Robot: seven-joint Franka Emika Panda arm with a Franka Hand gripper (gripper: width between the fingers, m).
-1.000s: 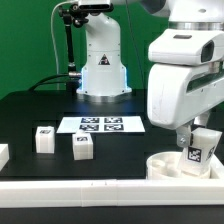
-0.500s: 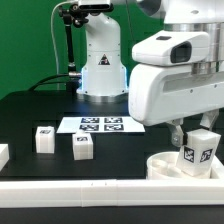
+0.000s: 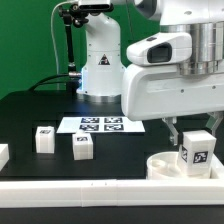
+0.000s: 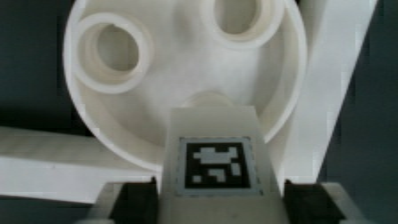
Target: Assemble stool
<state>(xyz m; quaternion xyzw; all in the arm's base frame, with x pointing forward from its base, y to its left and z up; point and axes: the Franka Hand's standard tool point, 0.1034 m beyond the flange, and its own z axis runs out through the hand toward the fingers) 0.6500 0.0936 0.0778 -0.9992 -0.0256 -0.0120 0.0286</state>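
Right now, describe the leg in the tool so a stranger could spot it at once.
Start at the big white arm on the exterior view's right. Below it the tool grips one blocky white leg over the round seat. The other legs stand loose on the black table.

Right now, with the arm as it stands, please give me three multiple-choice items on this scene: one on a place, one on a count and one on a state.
1. Where is the leg that is at the gripper?
A. on the marker board
B. over the seat
C. beside the robot base

2. How many holes of the seat show in the wrist view?
A. two
B. none
C. five

3. What is the gripper's state?
A. open and empty
B. shut on the leg
C. out of view

Answers:
1. B: the leg is over the seat at the exterior view's right.
2. A: two round holes show.
3. B: the fingers flank the tagged leg on both sides.
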